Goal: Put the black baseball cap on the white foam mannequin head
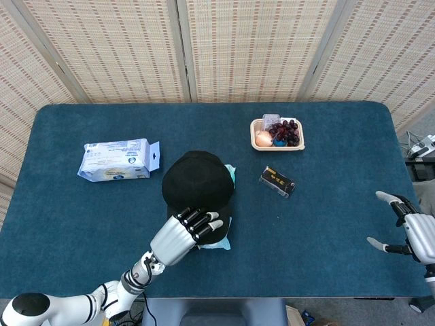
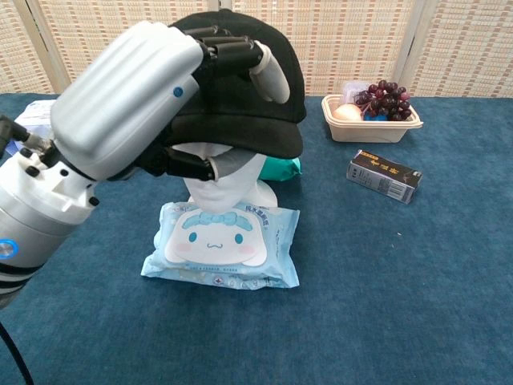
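The left hand (image 2: 136,104) grips the brim of the black baseball cap (image 2: 248,96), dark fingers (image 2: 228,52) curled over the top of the brim and the thumb tucked under it. The cap sits on the white foam mannequin head (image 2: 220,180), pulled low enough that only the lower face, nose to chin, shows beneath the brim. From the head view the hand (image 1: 183,234) comes in from the table's near edge, and the cap (image 1: 197,183) hides the mannequin entirely.

The mannequin head stands behind a pale blue wet-wipe pack (image 2: 220,245) printed with a cartoon face. A teal packet (image 2: 282,167) peeks out just behind it.

The right hand (image 1: 411,231) is well apart, at the table's right edge, fingers spread and holding nothing.

Further out, a small dark box (image 2: 383,176) lies on the blue table (image 2: 401,305), to the right of the mannequin. Beyond it sits a beige tray (image 2: 370,128) holding purple grapes (image 2: 386,98) and a pale round fruit. A white and blue tissue pack (image 1: 115,159) lies on the left side of the table.
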